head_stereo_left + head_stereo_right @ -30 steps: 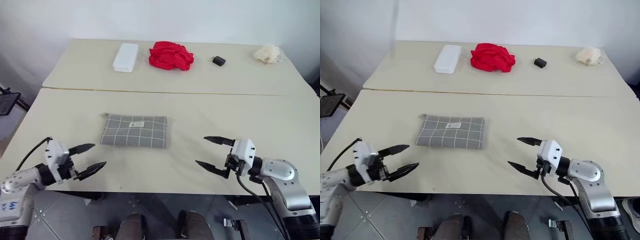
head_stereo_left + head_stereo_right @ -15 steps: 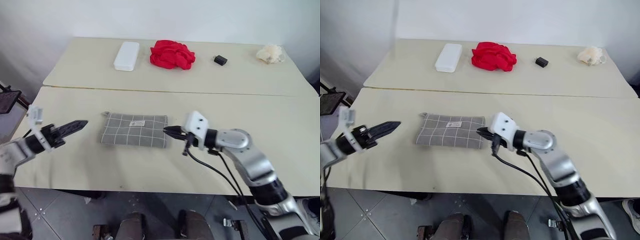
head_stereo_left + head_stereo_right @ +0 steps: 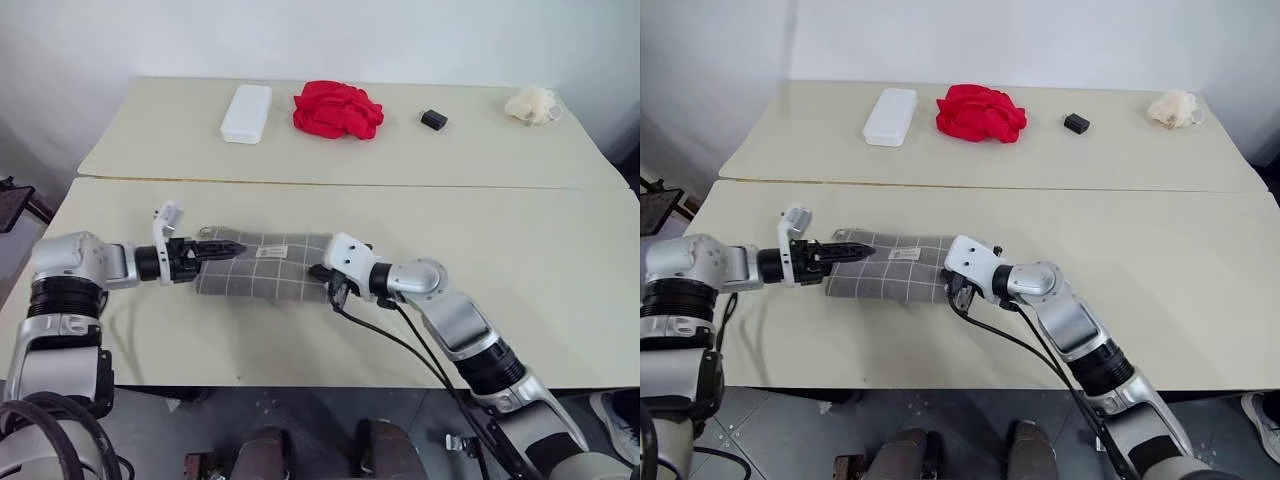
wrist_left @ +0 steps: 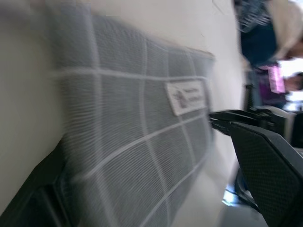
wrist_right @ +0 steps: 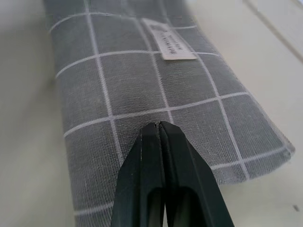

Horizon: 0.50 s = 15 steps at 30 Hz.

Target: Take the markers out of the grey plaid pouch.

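Both end effectors moved in from tabletop's near edge to grey plaid pouch [image 3: 262, 268] at tabletop [image 3: 520, 260] centre; left end effector [image 3: 222, 249] spread at pouch's left end; right end effector [image 5: 158, 126] pressed together, tips on fabric at right end.

Grey white-gridded pouch [image 3: 262, 267]

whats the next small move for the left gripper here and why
Probably close the left gripper on the pouch's left end. Its jaws stand open at that end, while the right gripper is shut on the fabric at the opposite end. The pouch lies flat and closed, no markers showing, so it likely needs a grip at both ends before it can be opened.
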{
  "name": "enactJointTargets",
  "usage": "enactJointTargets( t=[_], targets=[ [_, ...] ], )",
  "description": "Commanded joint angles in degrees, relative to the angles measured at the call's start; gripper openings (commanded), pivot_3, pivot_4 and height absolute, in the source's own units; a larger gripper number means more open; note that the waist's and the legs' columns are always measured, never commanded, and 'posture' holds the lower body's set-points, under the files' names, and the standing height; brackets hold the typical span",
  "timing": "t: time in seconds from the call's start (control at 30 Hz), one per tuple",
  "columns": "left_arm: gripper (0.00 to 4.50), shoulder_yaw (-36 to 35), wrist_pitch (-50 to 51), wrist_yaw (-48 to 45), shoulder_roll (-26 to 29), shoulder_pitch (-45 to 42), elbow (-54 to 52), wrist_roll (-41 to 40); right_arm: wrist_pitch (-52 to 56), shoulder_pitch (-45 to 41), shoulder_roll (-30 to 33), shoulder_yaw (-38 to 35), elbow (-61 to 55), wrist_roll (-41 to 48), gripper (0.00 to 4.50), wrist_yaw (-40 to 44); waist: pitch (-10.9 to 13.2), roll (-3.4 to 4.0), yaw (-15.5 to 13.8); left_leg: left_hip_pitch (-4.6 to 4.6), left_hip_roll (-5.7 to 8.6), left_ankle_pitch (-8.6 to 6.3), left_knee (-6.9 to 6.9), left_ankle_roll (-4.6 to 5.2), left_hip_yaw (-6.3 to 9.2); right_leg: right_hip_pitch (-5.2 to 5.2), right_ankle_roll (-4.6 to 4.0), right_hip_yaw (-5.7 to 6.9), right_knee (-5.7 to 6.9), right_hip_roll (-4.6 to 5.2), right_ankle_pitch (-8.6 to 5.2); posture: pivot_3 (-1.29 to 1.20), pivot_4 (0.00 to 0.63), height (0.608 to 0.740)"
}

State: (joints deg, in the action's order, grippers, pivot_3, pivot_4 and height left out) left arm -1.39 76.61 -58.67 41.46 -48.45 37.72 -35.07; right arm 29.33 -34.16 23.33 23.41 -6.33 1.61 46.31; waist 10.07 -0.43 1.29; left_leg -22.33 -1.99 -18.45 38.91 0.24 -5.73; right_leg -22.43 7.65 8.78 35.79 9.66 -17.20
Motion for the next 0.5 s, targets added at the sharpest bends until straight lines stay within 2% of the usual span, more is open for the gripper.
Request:
enactJointTargets(
  t=[0.03, 0.17, 0.33, 0.5],
  targets=[
    [4.5, 2.5, 6.8, 0.2, -2.6, 3.1, -5.9, -1.9, 3.4, 2.9, 4.8, 0.0, -4.2, 1.6, 0.09, 5.0, 0.0, 0.0, -0.1, -0.01, 0.0, 0.0, 0.0, 0.0, 0.01, 0.0, 0.0, 0.0, -0.01, 0.0, 0.0, 0.0, 0.15, 0.74],
    [4.5, 0.3, 13.4, 1.9, -4.7, 5.2, -13.8, -5.0, 4.4, 4.8, 10.9, -1.0, -7.1, 2.4, 0.09, 8.8, 0.0, -0.05, -0.4, 0.02, 0.0, 0.0, 0.03, 0.01, 0.02, 0.04, 0.0, -0.04, -0.02, 0.0, 0.0, 0.0, 0.15, 0.74],
    [4.5, -0.1, 15.9, 6.8, -5.4, 10.0, -23.0, -14.7, 5.7, 7.6, 21.2, -3.3, -9.9, 2.8, 0.09, 13.7, 0.0, -0.09, -1.3, 0.01, 0.0, -0.02, 0.1, 0.03, 0.06, 0.03, 0.0, -0.16, -0.05, 0.0, 0.0, 0.0, 0.15, 0.74],
    [4.5, -4.0, 15.9, 18.6, -8.2, 14.0, -26.8, -25.4, 6.8, 10.2, 27.1, -6.9, -11.4, 2.0, 0.09, 13.2, 0.0, -0.25, -1.4, 0.01, 0.0, -0.02, 0.11, 0.03, 0.32, 0.01, 0.03, -0.37, -0.1, 0.01, 0.02, 0.0, 0.15, 0.74]
  ],
)
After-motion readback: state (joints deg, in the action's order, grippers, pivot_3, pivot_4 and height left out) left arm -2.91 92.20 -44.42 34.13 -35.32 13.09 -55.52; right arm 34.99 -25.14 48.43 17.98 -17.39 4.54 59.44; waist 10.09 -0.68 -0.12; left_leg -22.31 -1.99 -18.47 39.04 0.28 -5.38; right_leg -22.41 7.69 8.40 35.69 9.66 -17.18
